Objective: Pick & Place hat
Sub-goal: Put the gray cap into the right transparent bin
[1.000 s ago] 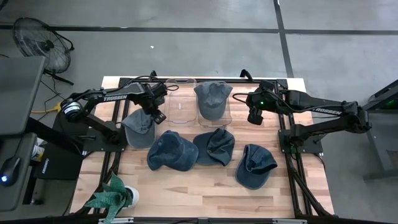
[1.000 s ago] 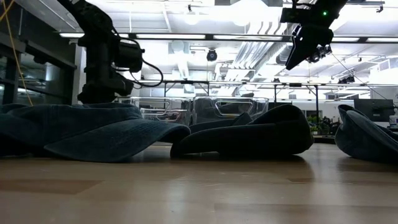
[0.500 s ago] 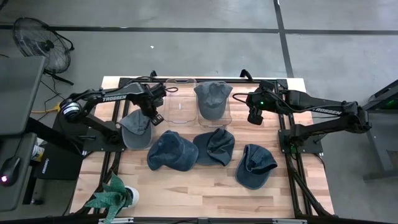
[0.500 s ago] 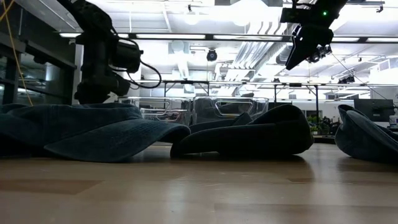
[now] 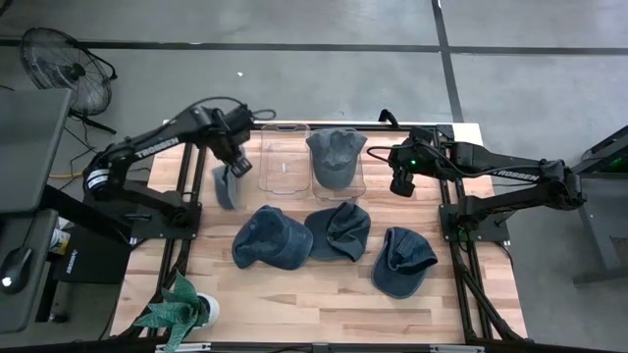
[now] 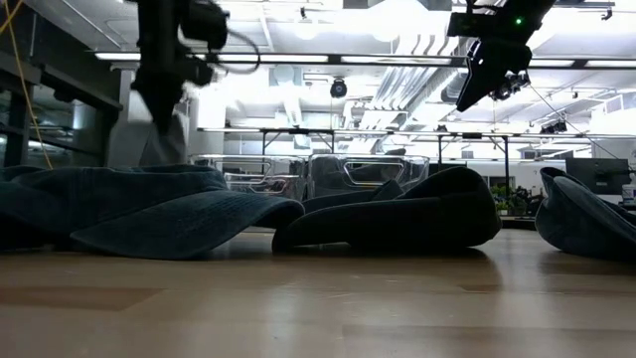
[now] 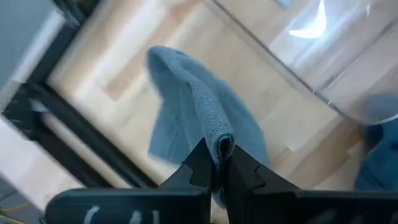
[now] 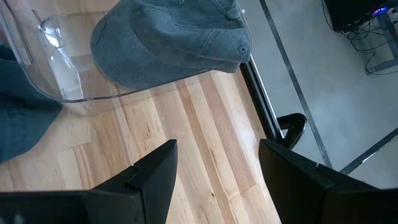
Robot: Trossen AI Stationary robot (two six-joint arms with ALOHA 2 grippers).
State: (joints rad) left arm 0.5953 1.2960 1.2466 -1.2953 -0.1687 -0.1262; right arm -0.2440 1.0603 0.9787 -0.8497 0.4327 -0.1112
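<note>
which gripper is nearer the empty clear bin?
Left. The left gripper, shut on a hat, hangs just beside the empty bin; the right gripper waits open beyond the bin holding a hat.

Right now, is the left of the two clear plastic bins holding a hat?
No, in the high view the left clear plastic bin shows only bare wood through it, while the right clear bin holds a blue-grey denim cap.

empty clear bin (image 5: 283,157) open from above, neighbouring bin (image 5: 354,182) filled by hat (image 5: 335,153)

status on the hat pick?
Left gripper shut on hat, lifted beside empty clear bin. Right gripper open, waiting by the filled bin. Nothing in the way.
</note>
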